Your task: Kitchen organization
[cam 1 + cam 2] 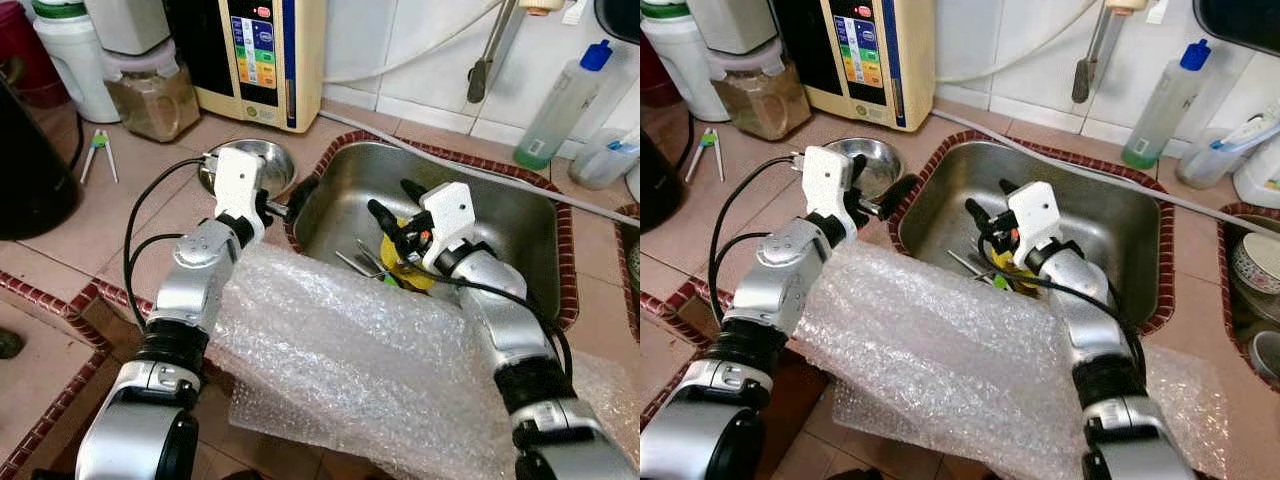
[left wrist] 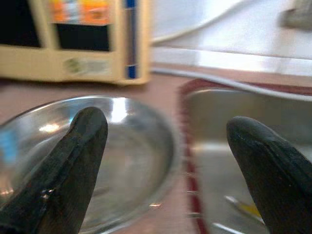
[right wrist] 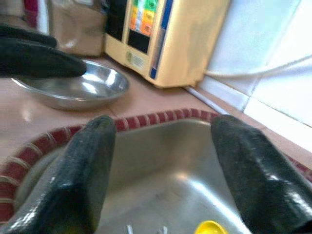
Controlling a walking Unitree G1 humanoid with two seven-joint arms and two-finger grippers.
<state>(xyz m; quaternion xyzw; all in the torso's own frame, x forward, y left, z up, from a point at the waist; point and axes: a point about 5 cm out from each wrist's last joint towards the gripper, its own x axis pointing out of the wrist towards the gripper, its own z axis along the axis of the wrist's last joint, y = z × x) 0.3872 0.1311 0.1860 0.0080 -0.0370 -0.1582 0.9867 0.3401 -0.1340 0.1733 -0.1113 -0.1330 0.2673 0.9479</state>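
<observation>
the steel bowl (image 1: 262,166) sits on the tiled bench (image 1: 130,215) just outside the sink's (image 1: 520,225) far-left corner, in front of the cream appliance (image 1: 262,55). the left end effector (image 1: 285,200) hovers at the bowl's rim on the sink side, fingers spread wide and empty; in its wrist view one finger (image 2: 73,165) lies across the bowl and the other (image 2: 273,170) over the sink edge. so the bowl lies at about 10 o'clock from that end effector, almost touching, and the left arm is clearly the nearer one. the right end effector (image 1: 385,205) is held over the sink, also wide and holding nothing, with a yellow item (image 1: 415,272) and some utensils (image 1: 362,262) below it. the bowl is round, so no long axis matters; the rim is the likely grip. room is tight at 3 o'clock, where the red-tiled sink border (image 1: 290,235) rises, and freer toward 9 o'clock. bubble wrap (image 1: 330,350) drapes the near bench edge across both forearms and could snag.
</observation>
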